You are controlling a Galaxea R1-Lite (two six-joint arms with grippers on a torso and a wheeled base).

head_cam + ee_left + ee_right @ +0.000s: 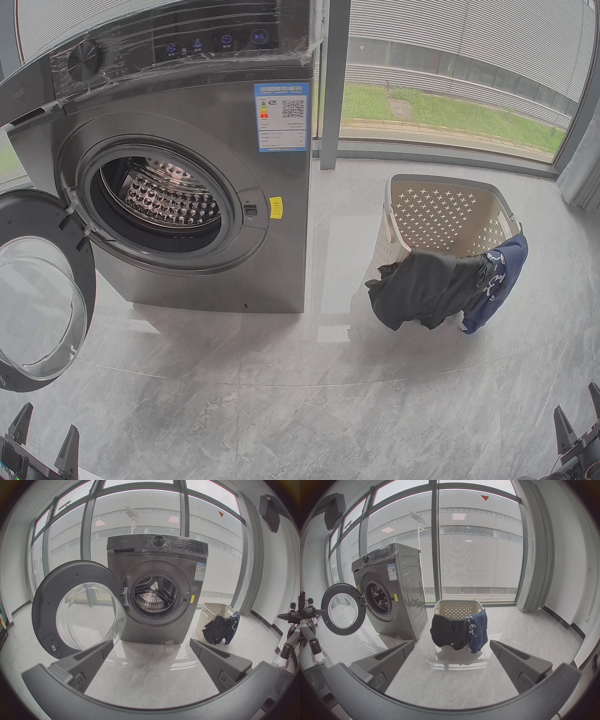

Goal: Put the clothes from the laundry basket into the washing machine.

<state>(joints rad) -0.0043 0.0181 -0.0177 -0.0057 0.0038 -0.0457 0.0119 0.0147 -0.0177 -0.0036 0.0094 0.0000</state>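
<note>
A grey front-loading washing machine (187, 156) stands at the left with its round door (37, 287) swung wide; the steel drum (165, 197) holds nothing I can see. A beige laundry basket (447, 215) sits on the floor to its right. A black garment (425, 287) and a navy printed garment (500, 278) hang over the basket's near rim. My left gripper (44, 437) is low at the near left, open and holding nothing. My right gripper (578, 412) is low at the near right, also open, far short of the basket.
Pale marble floor (300, 387) stretches open between me and both machine and basket. A tall window wall (450, 75) with a grey frame post (334, 81) runs behind them. A curtain (581, 169) hangs at the far right.
</note>
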